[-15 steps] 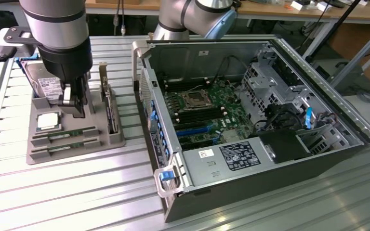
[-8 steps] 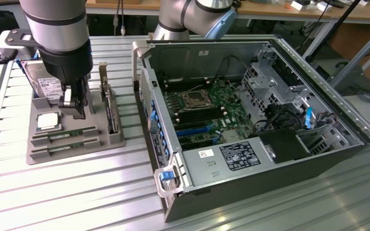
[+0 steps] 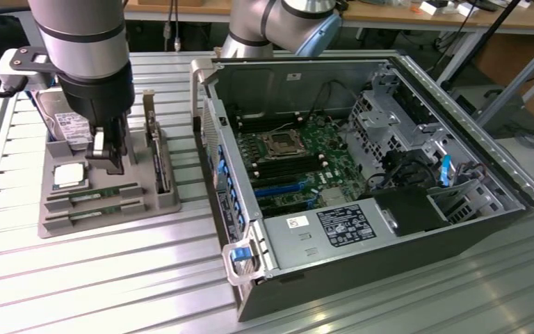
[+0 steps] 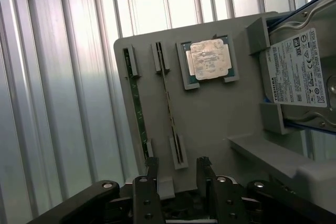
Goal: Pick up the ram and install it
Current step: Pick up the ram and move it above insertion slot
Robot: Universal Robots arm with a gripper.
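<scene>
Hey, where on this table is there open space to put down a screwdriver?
The widest bare patch is the slatted table at the exterior view's lower left, bordered by the gray tray and the computer case. A narrow strip runs between tray and case. The tray itself is crowded, with the gripper over it.

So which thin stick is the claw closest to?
The ram beside the silver chip; the other stick lies one slot farther from the gripper.
</scene>
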